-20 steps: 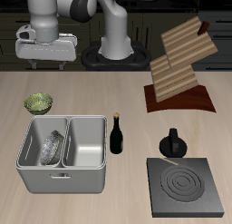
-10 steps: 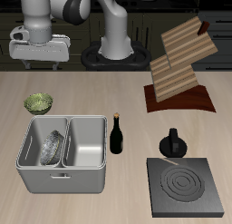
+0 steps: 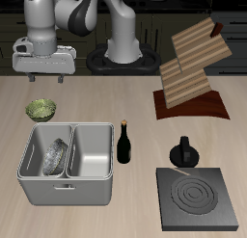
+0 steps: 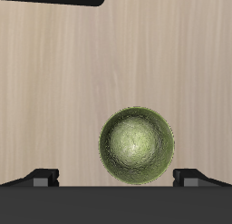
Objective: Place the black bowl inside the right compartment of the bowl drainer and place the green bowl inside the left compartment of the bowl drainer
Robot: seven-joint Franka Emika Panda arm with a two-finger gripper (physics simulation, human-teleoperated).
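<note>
Wrist view, hand [image 4: 116, 176] spread wide, above green bowl [image 4: 137, 145], on table [image 4: 63, 92]

Exterior view high and frontal, wrist view straight down, both showing green bowl [image 3: 41, 110] [image 4: 137, 145]

Arm: rises from its base at the back of the table, bends over at the top and reaches sideways and down to the wrist.
Wrist: points straight down, the flat grey hand block level beneath it.
Gripper [image 3: 42, 78]: hangs high in the air, well above the tabletop, touching nothing.
Fingers [image 3: 60, 77]: two short dark tips stick down from the ends of the hand block, spread wide apart.
Wrist view: both fingertips [image 4: 43, 176] show at the edge of the frame, far from each other, with nothing between them.
Hold: none; the jaws stand empty.
</note>
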